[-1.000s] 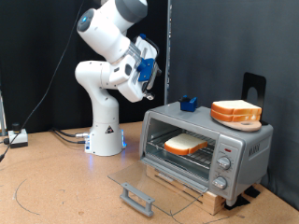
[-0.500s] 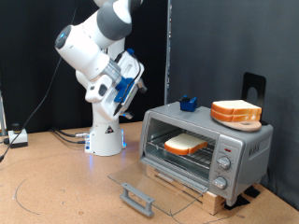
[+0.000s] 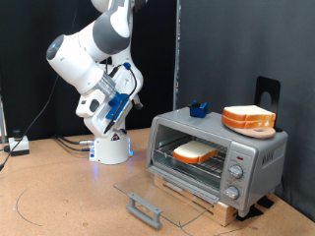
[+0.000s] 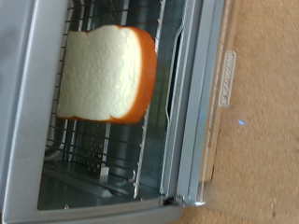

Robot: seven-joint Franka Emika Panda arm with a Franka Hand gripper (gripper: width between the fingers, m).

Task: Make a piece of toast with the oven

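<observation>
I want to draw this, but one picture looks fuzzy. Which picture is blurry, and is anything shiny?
The wrist view is soft all over: the piece of toast on the rack inside the oven has fuzzy edges. The exterior view is sharper; the oven's open glass door shows pale reflections, and the gripper, up at that view's left, looks clear.

A robot lab: black curtain backdrop [image 3: 226,49]; bare wooden bench [image 3: 59,192]; cables [image 3: 69,144] trailing by the arm's base [image 3: 110,147].
</observation>
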